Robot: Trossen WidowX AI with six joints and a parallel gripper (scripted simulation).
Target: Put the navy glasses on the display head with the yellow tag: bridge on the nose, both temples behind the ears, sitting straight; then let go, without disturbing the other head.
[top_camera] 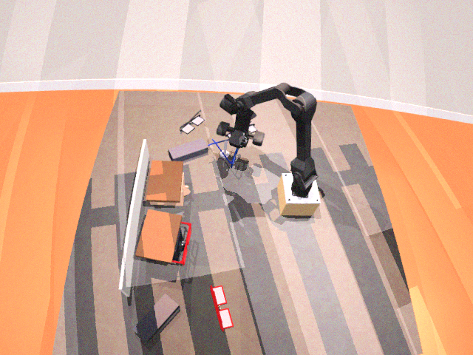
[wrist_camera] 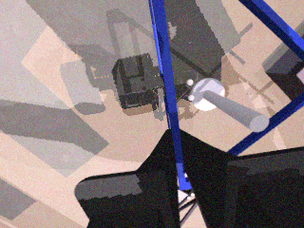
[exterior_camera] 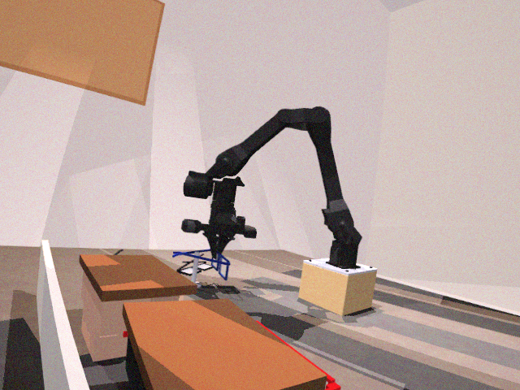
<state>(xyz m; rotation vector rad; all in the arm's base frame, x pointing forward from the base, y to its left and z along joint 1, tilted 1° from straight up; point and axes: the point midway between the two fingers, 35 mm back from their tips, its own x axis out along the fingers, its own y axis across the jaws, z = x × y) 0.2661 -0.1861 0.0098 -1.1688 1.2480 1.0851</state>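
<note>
My gripper [top_camera: 237, 147] [exterior_camera: 216, 255] [wrist_camera: 172, 133] is shut on the front rim of the navy glasses [top_camera: 234, 156] [exterior_camera: 227, 270] [wrist_camera: 164, 62]. The glasses are above the table, temples pointing toward the panel side, close around or over the top of a white post [exterior_camera: 195, 268] [wrist_camera: 233, 109]; contact cannot be told. The far display head [top_camera: 165, 181] [exterior_camera: 140, 272] has a flat brown top, pale sides and a nose, with no glasses visible on it. The near head [top_camera: 158, 237] [exterior_camera: 222, 344] has a dark face and wears red glasses [top_camera: 187, 244]. No yellow tag is visible.
A white panel [top_camera: 133, 214] [exterior_camera: 54, 310] stands behind both heads. A grey-purple box [top_camera: 188, 149] lies beside the far head, another box [top_camera: 164, 309] at the front of the table. Loose red glasses [top_camera: 216, 305] lie at the front; dark glasses lie at the back.
</note>
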